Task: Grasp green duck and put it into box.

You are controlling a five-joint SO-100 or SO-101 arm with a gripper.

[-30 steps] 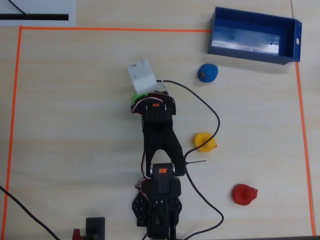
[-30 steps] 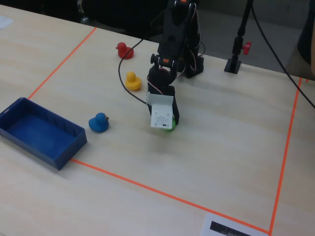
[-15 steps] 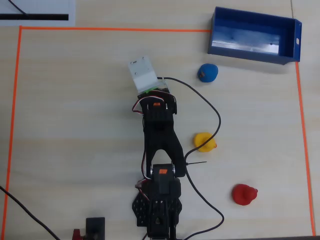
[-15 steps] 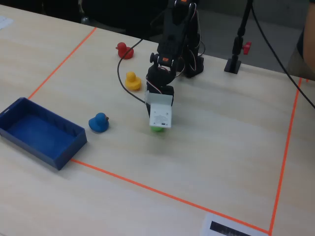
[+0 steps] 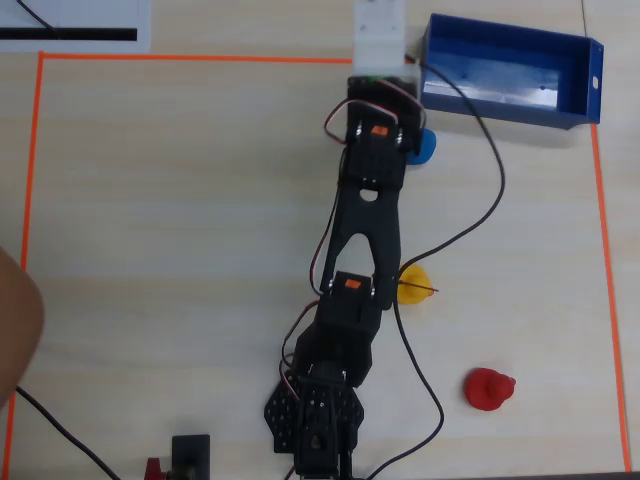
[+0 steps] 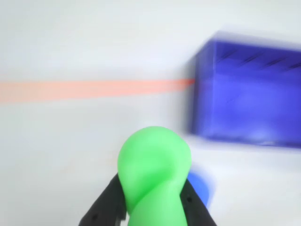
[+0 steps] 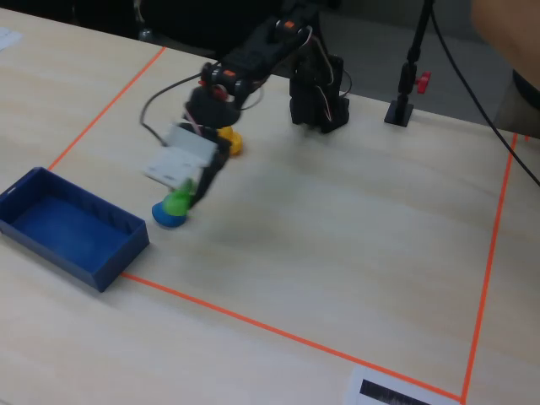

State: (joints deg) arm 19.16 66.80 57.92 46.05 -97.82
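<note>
My gripper [image 6: 152, 182] is shut on the green duck [image 6: 151, 162], with the black jaws pressed against both its sides. In the fixed view the gripper [image 7: 187, 199] holds the green duck [image 7: 178, 201] just above the table, over the blue duck [image 7: 167, 217]. The dark blue box [image 7: 108, 266] lies to the left of them, a short way off, and it looks empty. In the wrist view the box [image 6: 249, 94] is ahead to the right. In the overhead view the box [image 5: 578, 75] is at the top right, and the white wrist mount [image 5: 380, 30] hides most of the gripper and duck.
A blue duck [image 5: 426, 147] sits beside the arm, below the box. A yellow duck [image 5: 412, 283] lies by the arm's middle and a red duck [image 5: 489, 388] at the lower right. Orange tape [image 5: 200, 58] marks the work area. A cable [image 5: 497, 180] trails over the table.
</note>
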